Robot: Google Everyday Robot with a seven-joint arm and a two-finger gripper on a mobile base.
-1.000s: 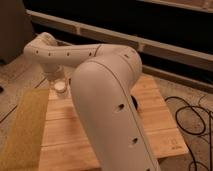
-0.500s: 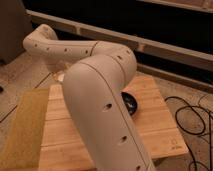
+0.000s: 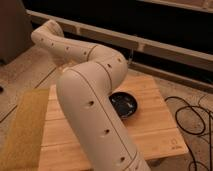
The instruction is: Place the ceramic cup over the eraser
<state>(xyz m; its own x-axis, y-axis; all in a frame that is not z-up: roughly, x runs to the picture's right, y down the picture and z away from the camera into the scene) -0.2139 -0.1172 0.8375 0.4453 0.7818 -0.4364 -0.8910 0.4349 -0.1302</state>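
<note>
Since the earlier frames the arm (image 3: 92, 117) has swung its thick near link leftward and lower. That uncovers the whole black bowl (image 3: 123, 105) on the counter (image 3: 155, 132), while the ceramic cup that showed under the wrist a second ago has dropped out of sight behind that link. The gripper is not visible either: the far link bends down at the upper left and its end is hidden behind the arm, probably over the counter's far left part. The gripper is together, but whether it is clamped on a thin part of the cup cannot be told. I judge that the cup sits right at the gripper there, well apart from the bowl; the eraser is nowhere to be seen. To do the step well, the cup should be held mouth down and level and centred above the eraser before descending. It should then go straight down until its rim meets the wood all round, and be released only then, clear of the yellow mat (image 3: 22, 127) at the counter's left edge.
</note>
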